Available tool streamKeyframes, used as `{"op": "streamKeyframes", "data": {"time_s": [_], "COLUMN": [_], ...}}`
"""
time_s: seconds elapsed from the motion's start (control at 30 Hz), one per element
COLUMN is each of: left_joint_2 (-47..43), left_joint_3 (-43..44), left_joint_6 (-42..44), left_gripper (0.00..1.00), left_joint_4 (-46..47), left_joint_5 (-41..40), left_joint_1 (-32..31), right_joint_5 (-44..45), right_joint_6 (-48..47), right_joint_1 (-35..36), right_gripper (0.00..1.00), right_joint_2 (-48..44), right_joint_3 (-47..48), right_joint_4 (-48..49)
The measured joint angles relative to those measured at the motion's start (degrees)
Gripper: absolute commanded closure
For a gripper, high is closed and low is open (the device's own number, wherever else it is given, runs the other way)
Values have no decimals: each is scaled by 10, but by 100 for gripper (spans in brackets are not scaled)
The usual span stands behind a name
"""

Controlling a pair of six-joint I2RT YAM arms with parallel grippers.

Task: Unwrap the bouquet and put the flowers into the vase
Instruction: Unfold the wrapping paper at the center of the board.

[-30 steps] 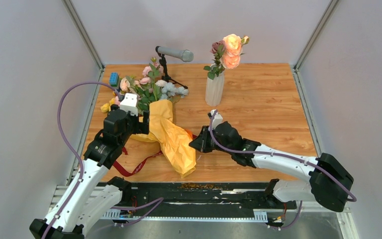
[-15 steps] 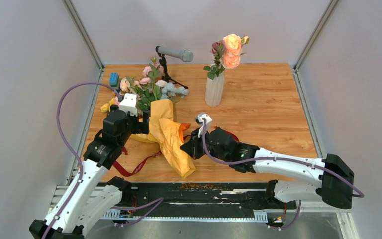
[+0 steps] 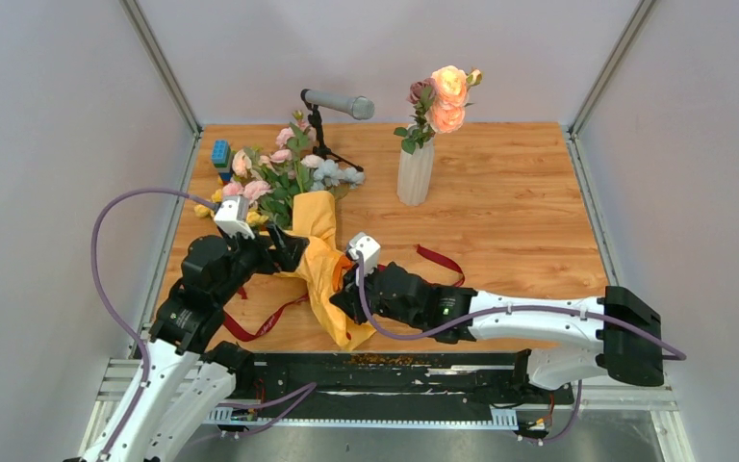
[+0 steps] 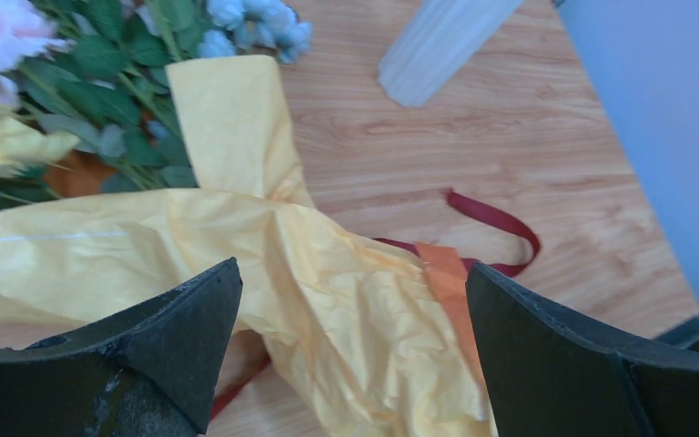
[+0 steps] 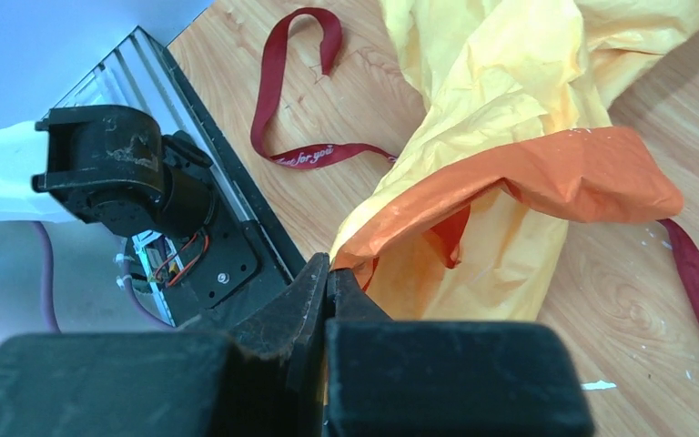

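Left claw (image 4: 353, 273) spread to full width, nothing between the fingers, poised over the crinkled yellow paper (image 4: 309, 273) on the left half of the counter (image 3: 510, 202). Right claw (image 5: 328, 269) clamped fully together, pinching the orange inner edge of that same paper at the very tips, well above the wood near the front edge.

Bouquet (image 3: 298, 217) lying on the counter's left side, heads toward the back, wrap loosened and trailing frontward in a long twisted fold. Flowers (image 3: 279, 178) in pink, cream, yellow and pale blue, with green leaves, fanned out of the paper's far end beside the foot of the microphone (image 3: 339, 103) stand.

Dark red ribbon (image 5: 319, 153) untied and loose on the wood: one length curling at the front left, another showing just right of the paper.

Vase (image 3: 416, 173) upright at the back centre, well apart from both claws, already holding peach roses (image 3: 447, 96) and one darker bloom.
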Motion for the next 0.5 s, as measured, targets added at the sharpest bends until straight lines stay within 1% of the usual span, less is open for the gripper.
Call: {"op": "streamKeyframes", "data": {"time_s": [0.1, 0.2, 0.5], "left_joint_2": [-24, -23, 57], "left_joint_3": [-31, -59, -101], "left_joint_6": [-64, -113, -179], "left_gripper": [0, 0, 0], "left_joint_4": [24, 52, 118], "left_joint_5": [45, 88, 212], "left_joint_1": [0, 0, 0], "right_joint_5": [13, 24, 37], "right_joint_6": [-14, -27, -43], "right_joint_1": [18, 30, 39], "right_gripper": [100, 100, 100], "right_joint_2": [9, 14, 14], "right_joint_3": [11, 21, 23], "right_joint_4": [-3, -2, -2]}}
